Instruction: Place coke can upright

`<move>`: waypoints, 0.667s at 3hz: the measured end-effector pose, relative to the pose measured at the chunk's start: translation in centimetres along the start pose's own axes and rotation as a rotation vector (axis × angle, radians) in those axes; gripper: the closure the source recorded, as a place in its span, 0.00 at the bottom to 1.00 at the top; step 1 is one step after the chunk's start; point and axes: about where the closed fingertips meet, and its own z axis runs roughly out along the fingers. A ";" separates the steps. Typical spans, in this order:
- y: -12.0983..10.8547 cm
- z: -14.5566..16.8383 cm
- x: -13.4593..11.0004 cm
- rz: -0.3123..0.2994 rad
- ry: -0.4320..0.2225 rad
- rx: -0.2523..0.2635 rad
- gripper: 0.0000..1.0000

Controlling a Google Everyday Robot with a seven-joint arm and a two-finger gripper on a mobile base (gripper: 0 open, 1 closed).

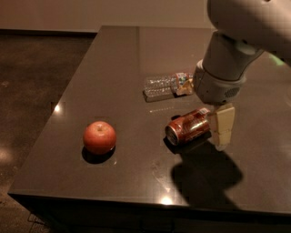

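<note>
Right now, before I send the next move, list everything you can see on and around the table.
coke can: 1, red-orange with a silver top, lying on its side right of the table's centre
plastic bottle: 1, clear, lying on its side behind the can
apple: 1, red, front left of the table
table: 1, dark and glossy, fills most of the view
floor: dark, left of the table
wall: pale, behind the table
arm: 1, light grey, reaching down from the upper right
claw: 1, cream, low over the table at the can's right end
</note>
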 end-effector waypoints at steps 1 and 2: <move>0.3 1.2 -0.7 -0.055 0.027 -0.021 0.00; 0.4 2.1 -1.1 -0.078 0.042 -0.040 0.18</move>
